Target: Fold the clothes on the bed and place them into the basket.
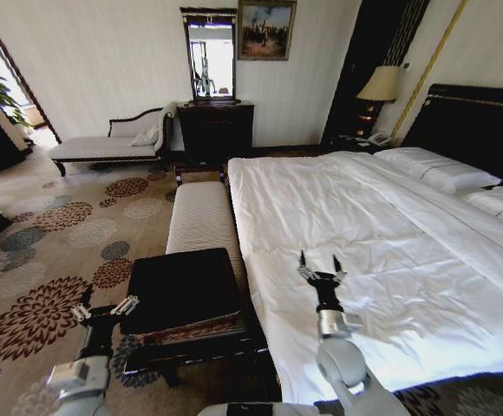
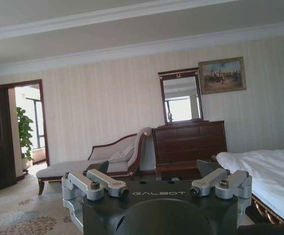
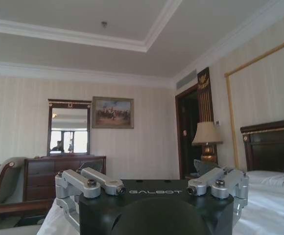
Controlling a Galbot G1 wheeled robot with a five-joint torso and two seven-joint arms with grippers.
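The bed (image 1: 382, 234) with its wrinkled white duvet takes up the right half of the head view, and its edge shows in the left wrist view (image 2: 274, 181). The clothes are out of view. The dark woven basket (image 1: 195, 330) stands beside the bed's near left corner; its inside is black and I cannot tell if anything lies in it. My right gripper (image 1: 319, 264) hovers open over the duvet's near left part, fingers pointing away from me. My left gripper (image 1: 104, 305) is open and held just left of the basket, above the carpet.
A cream striped bench (image 1: 198, 217) runs along the bed's foot beyond the basket. Farther back stand a chaise longue (image 1: 113, 143), a dark dresser (image 1: 215, 130) with a mirror, and a lamp (image 1: 380, 87). Patterned carpet (image 1: 52, 243) lies open on the left.
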